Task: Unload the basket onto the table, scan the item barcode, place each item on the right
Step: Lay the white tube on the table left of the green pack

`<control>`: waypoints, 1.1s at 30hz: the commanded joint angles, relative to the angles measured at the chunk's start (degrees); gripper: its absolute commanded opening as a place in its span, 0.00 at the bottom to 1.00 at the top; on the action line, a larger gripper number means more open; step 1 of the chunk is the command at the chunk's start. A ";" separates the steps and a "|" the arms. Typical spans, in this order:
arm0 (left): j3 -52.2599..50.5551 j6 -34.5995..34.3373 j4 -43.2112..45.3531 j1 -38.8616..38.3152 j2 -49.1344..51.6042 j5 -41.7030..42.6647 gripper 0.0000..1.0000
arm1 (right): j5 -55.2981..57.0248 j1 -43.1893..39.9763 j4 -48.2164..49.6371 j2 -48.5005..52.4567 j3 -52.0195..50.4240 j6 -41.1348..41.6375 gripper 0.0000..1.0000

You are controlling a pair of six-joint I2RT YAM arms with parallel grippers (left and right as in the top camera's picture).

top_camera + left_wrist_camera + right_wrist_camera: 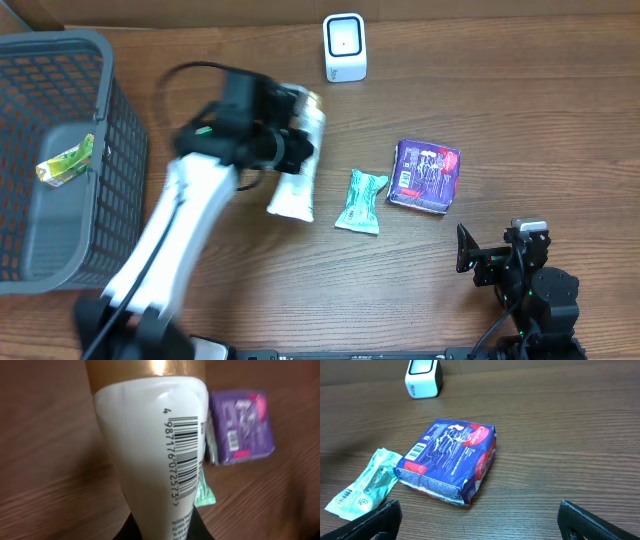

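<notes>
While the left gripper [283,150] pinches it across the body, one white tube [292,190] with a gold cap lies between the grey mesh basket [110,120] and the green packet [360,200]. Its cap end points toward the white scanner [345,47], well apart from it.

Counts: one tube, one scanner at the far side of the table [520,100], one green packet, one purple packet [424,175], one basket with one green-yellow sachet [66,160] inside, two arms.

The left arm [180,230] stretches diagonally from the near edge to mid-table. In the left wrist view the barcode [182,457] runs lengthwise on the tube and faces the camera. The right arm [540,290] is folded at the near right corner. The right gripper [480,527] is low over the table with fingers spread wide, holding nothing and facing the purple packet.
</notes>
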 commanded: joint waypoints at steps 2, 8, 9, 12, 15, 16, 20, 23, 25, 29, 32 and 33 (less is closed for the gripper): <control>-0.02 -5.42 1.92 -5.57 14.67 -2.23 0.04 | 0.52 0.31 0.28 -0.15 1.16 -0.09 1.00; -0.02 -7.91 4.63 -5.97 23.52 -1.42 0.04 | 0.52 0.31 0.28 -0.15 1.16 -0.09 1.00; -0.02 -7.87 4.83 -6.05 24.30 -0.37 0.04 | 0.52 0.31 0.28 -0.15 1.16 -0.09 1.00; -0.02 -7.89 4.87 -7.08 24.94 0.35 0.15 | 0.52 0.31 0.28 -0.15 1.16 -0.09 1.00; -0.02 -7.96 5.38 -8.00 24.94 0.37 0.48 | 0.52 0.31 0.28 -0.15 1.16 -0.09 1.00; 0.00 -7.96 5.44 -8.17 24.94 0.39 0.52 | 0.52 0.31 0.28 -0.15 1.16 -0.09 1.00; 0.57 -7.91 5.25 -8.28 24.92 1.38 0.58 | 0.52 0.31 0.28 -0.15 1.16 -0.09 1.00; 5.62 -7.19 1.49 -7.28 24.37 1.14 0.57 | 0.52 0.31 0.28 -0.15 1.16 -0.09 1.00; 11.98 -6.51 -3.41 -5.88 23.37 -0.02 0.57 | 0.52 0.31 0.28 -0.15 1.16 -0.09 1.00; 27.34 -3.48 -16.26 -2.69 22.01 -10.34 0.72 | 0.52 0.31 0.28 -0.15 1.16 -0.09 1.00; 41.57 -2.69 -27.04 1.09 22.01 -19.52 0.74 | 0.52 0.31 0.28 -0.15 1.16 -0.09 1.00; 47.10 -2.67 -30.45 2.73 22.01 -19.71 0.74 | 0.52 0.31 0.28 -0.15 1.16 -0.09 1.00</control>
